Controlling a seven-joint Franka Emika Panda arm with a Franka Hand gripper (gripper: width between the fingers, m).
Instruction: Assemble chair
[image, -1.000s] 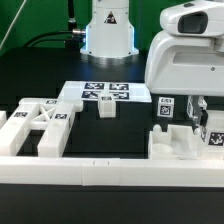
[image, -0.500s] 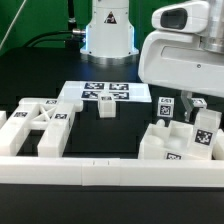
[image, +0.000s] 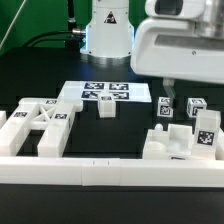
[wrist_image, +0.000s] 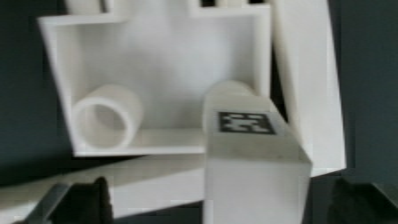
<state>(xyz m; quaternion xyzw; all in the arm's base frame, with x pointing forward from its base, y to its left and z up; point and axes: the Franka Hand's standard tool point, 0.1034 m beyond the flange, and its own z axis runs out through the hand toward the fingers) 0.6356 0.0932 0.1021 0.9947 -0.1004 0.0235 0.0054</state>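
Note:
The chair is in loose white tagged pieces. A flat cross-braced piece (image: 40, 125) lies at the exterior view's left, and a small block (image: 106, 108) stands mid-table. At the right sits a blocky seat piece (image: 170, 145) with one upright tagged post (image: 207, 125) on it. My gripper (image: 169, 94) hangs just above that group. In the wrist view the seat piece (wrist_image: 169, 70) shows a round socket (wrist_image: 112, 116). A tagged post (wrist_image: 246, 130) stands between my dark fingers (wrist_image: 80, 200). The gripper (wrist_image: 222, 205) is open, with a gap on each side of the post.
The marker board (image: 105, 92) lies flat behind the small block. A long low white rail (image: 100, 170) runs along the front edge. The arm's base (image: 108, 30) and black cables stand at the back. The arm's bulky white body (image: 185, 45) overhangs the right side.
The jaws have spread apart and let go of the tagged post, which stays upright on the right group. The arm has risen.

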